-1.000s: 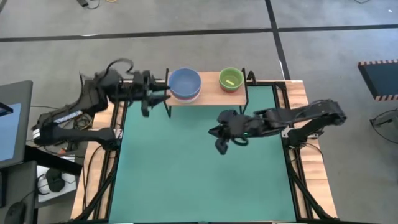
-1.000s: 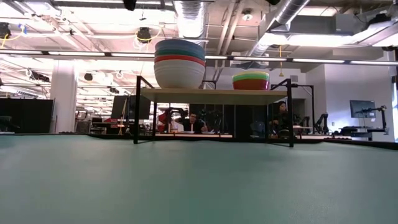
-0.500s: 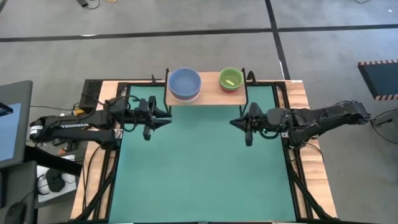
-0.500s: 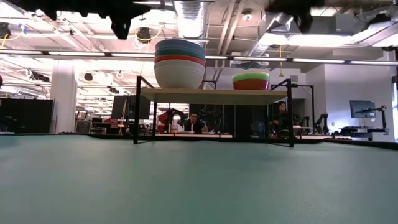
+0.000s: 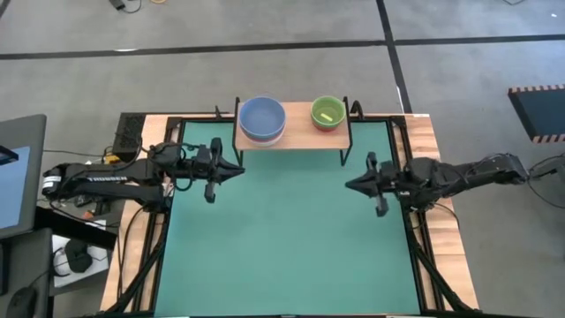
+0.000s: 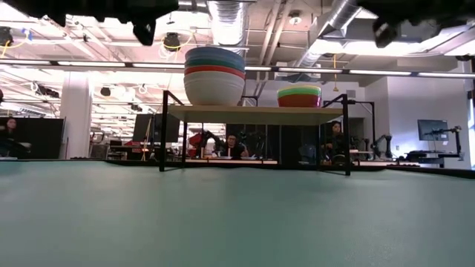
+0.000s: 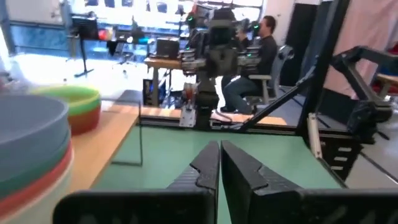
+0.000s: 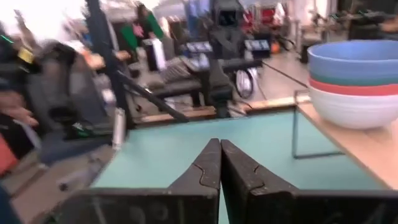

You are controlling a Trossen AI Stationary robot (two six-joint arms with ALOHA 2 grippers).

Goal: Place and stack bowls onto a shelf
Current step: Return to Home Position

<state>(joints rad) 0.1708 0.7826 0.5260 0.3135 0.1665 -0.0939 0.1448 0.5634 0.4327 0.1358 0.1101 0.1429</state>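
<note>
Your left hand (image 5: 231, 170) hung over the left side of the green mat (image 5: 282, 247), just in front of the shelf (image 5: 298, 122). It was closed on nothing, and the left wrist view showed its fingers (image 7: 205, 169) pressed together. Your right hand (image 5: 353, 185) faced it from the mat's right side, well apart. It was closed and empty too, its fingers (image 8: 202, 171) meeting in the right wrist view.

The shelf stood at the far edge of the mat on the bench (image 5: 424, 132), and a monitor (image 5: 18, 177) sat off the bench's left end.

From above you got only the top bowls: a pale blue bowl (image 5: 262, 115) on the shelf's left and a green bowl (image 5: 327, 112) on its right, apart from each other. The low view gave you the layers. The tall stack (image 6: 214, 74) ran white at the base, then red, dark teal and pale blue. The small stack (image 6: 299, 96) had red at the bottom and green on top. That view also caught seated people (image 6: 234, 143) framed between the shelf's black legs (image 6: 162, 133), in the room beyond.
</note>
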